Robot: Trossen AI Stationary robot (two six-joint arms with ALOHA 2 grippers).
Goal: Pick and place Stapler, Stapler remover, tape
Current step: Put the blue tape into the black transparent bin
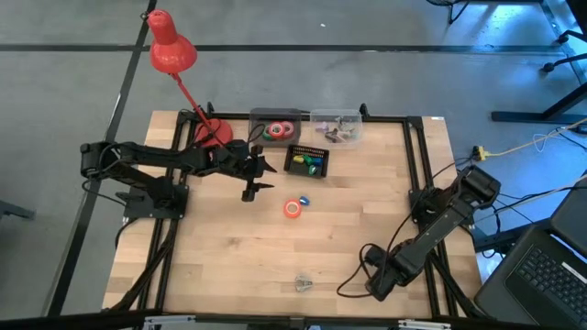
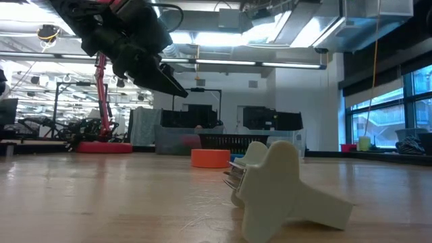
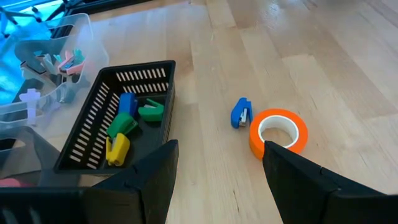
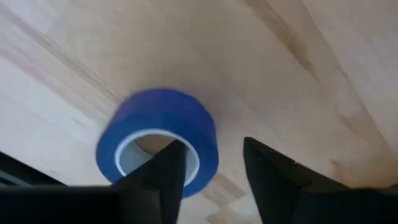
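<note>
Looking down from the high view, the wooden counter (image 1: 229, 266) carries an orange tape roll (image 1: 293, 208) near its middle, with a small blue stapler (image 1: 304, 200) just beside it. The black basket (image 1: 306, 159) sits beyond the roll, toward the counter's far edge, in front of a dark tray (image 1: 275, 127) holding more tape rolls and a clear bin (image 1: 336, 127). The left gripper (image 1: 259, 174) hovers to the left of the basket and the orange roll, jaws apart. The right gripper (image 1: 374, 286) lies low near the counter's front corner, far from the basket. A pale staple remover (image 1: 304, 282) rests by the front edge.

At counter level, the staple remover (image 2: 280, 189) fills the foreground, the orange roll (image 2: 210, 157) behind it, the left gripper (image 2: 169, 81) above.

The left wrist view shows the orange roll (image 3: 278, 132) touching the counter, the blue stapler (image 3: 241, 112) beside it, and the basket (image 3: 118, 127) holding small coloured staplers.

The right wrist view shows a blue tape roll (image 4: 158, 140) with one finger (image 4: 165, 171) inside its hollow, jaws parted, not clamped.
</note>
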